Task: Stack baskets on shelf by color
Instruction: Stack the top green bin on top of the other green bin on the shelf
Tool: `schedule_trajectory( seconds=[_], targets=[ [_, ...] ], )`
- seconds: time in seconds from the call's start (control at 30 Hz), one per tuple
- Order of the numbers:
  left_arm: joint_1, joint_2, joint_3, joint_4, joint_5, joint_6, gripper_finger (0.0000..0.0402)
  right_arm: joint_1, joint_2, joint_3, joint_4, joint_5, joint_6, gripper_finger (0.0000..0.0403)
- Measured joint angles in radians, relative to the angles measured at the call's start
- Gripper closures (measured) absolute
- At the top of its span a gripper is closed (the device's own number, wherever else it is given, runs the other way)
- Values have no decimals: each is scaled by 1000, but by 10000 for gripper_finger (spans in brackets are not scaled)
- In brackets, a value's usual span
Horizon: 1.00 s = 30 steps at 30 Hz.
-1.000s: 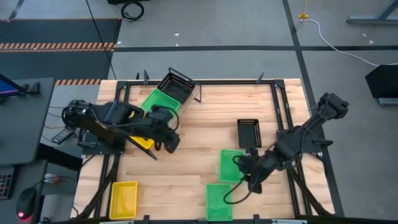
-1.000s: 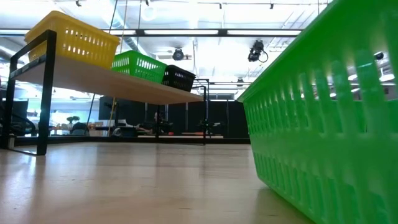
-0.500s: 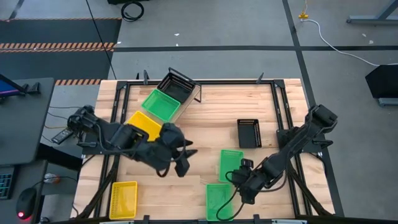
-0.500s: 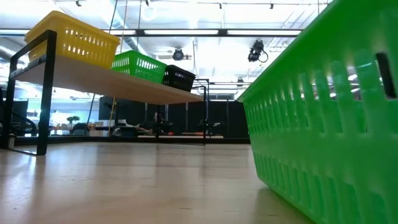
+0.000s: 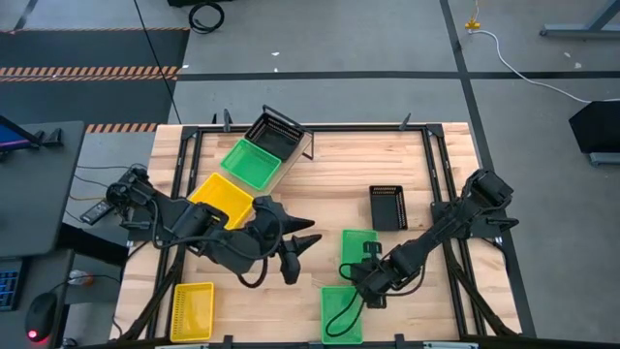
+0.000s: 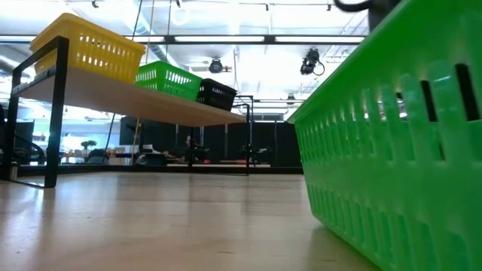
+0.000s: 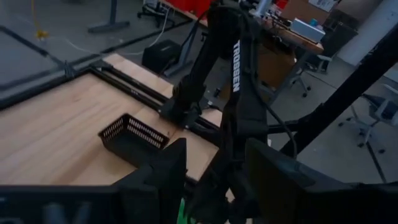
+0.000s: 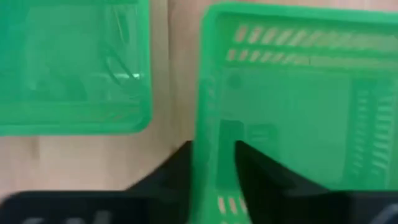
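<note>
Two green baskets (image 5: 351,281) lay low and centre-right on the surface, where the right gripper (image 8: 211,165) straddled one basket's rim with jaws apart, seemingly to lift it, while the left gripper (image 5: 298,254) hovered nearby with jaws apart.

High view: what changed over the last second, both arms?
The left gripper left the yellow basket on the shelf and swung out over the table toward the middle, open and empty. The right gripper came down and now straddles the wall of a green basket by the other green one. No basket left on the table moved.
</note>
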Motion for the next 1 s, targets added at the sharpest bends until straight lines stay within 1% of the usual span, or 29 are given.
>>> schedule_trajectory(
  seconds=[0.1,0.13,0.17,0.23,0.33,0.43,0.53,0.63,0.77,0.9,1.0],
  targets=[
    [-5,0,0,11,0,6,230,-25,4,0,-13,-4,-91,363],
    [-5,0,0,16,0,7,230,-35,3,0,-18,-7,-128,382],
    [-5,0,0,18,0,7,230,-45,0,0,-22,-9,-166,389],
    [-5,-9,0,11,6,35,230,-64,-10,3,-41,-1,-223,385],
    [3,-41,0,-8,19,107,230,-94,-30,27,-87,40,-275,386],
    [17,-88,0,-66,9,133,230,-135,-59,76,-120,86,-329,394],
    [40,-125,0,-130,-2,135,230,-180,-77,135,-131,119,-402,388],
    [55,-149,0,-193,-1,160,230,-230,-81,209,-133,129,-521,386],
    [60,-160,0,-262,10,164,230,-305,-81,320,-140,130,-665,394],
    [58,-160,0,-257,-10,164,230,-387,-81,425,-142,131,-856,390],
    [57,-160,0,-253,-42,150,230,-445,-82,508,-153,132,-947,385]
  ],
)
